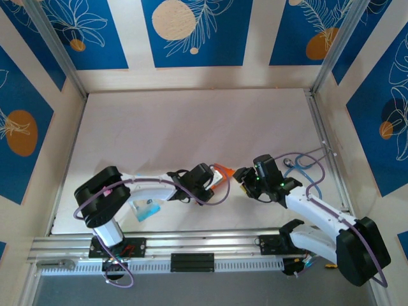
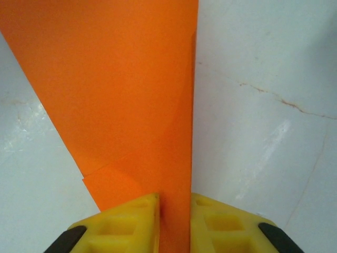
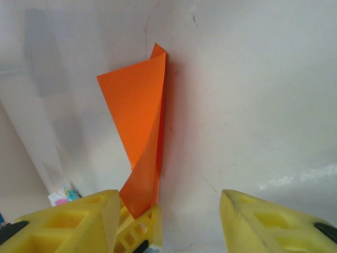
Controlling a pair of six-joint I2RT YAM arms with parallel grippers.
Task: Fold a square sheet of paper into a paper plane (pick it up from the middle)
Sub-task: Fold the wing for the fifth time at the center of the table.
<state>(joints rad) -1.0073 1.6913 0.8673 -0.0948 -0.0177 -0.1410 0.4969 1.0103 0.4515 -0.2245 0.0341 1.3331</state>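
Note:
The square sheet of paper is bright orange and folded over into layers, standing on edge above the white table. My left gripper is part open around its lower edge, with the yellow fingers on either side. From above, the orange paper sticks out between the two grippers near the table's front middle. My right gripper is open just right of the curled paper, apart from it, with nothing between its fingers. The left gripper's fingertip also appears there, at the sheet. A paper plane is out of view.
A small blue and clear plastic packet lies on the table under the left arm. A loop of cable rests by the right wall. Walls close in the white table on three sides.

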